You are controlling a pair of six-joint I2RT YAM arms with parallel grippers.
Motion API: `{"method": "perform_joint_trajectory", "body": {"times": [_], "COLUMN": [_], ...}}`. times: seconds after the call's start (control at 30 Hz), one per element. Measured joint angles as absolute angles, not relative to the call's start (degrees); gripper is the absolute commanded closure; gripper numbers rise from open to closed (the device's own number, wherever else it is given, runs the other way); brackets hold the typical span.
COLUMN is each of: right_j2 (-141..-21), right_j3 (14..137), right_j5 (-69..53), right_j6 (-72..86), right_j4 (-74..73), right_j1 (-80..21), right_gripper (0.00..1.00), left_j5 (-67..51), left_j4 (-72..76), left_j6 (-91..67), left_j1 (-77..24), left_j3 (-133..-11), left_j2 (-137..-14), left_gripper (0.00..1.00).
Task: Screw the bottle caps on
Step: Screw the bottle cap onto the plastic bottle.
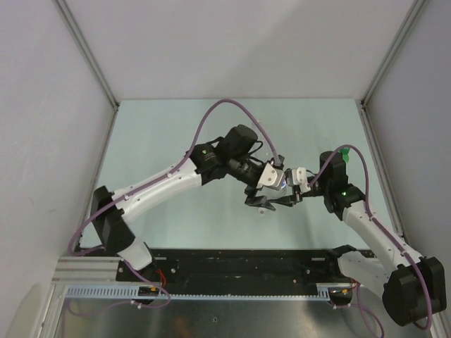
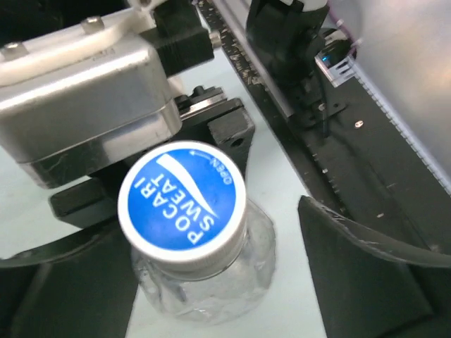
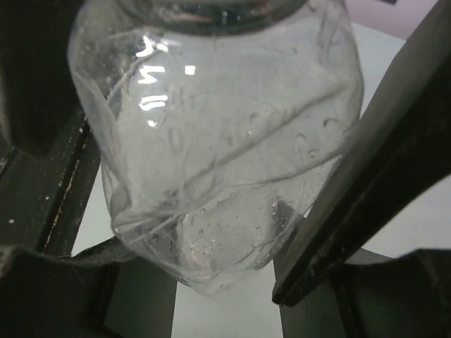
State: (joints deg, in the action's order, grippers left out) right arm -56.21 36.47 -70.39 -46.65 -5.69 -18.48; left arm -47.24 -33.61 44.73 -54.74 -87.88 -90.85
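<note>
Apparently the blue-topped cap (image 2: pixel 182 204) sits square on the clear bottle (image 3: pixel 211 127), empty but for droplets, gripped by the right pincer (image 3: pixel 204 232) above the middle-right of the surface (image 1: pixel 176 134), while the left pincer (image 2: pixel 211 282) gapes wide around the cap without touching, so this capping looks done or nearly.

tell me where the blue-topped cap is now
The cap tops the clear bottle mid left wrist view, between the left end effector's open fingers.
</note>
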Motion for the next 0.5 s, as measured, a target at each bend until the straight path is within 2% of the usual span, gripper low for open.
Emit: {"method": "perform_joint_trajectory", "body": {"times": [0.3,0.5], "right_j2": [-56.18,-56.18], "right_j3": [37.45,38.79], "right_j5": [-71.4,-68.66], "right_j6": [-48.23,-48.51], "right_j4": [-7.68,-7.77], "right_j1": [-18.55,-18.59], "right_gripper": [1.0,1.0], "left_j5": [-52.64,-47.99], "left_j4": [-36.4,-34.87], "left_j6": [43.29,37.98], "left_j1": [-53.65,-53.32], "left_j3": [-88.53,-88.53], "left_j2": [-91.72,-90.35], "left_gripper": [0.0,0.0]}}
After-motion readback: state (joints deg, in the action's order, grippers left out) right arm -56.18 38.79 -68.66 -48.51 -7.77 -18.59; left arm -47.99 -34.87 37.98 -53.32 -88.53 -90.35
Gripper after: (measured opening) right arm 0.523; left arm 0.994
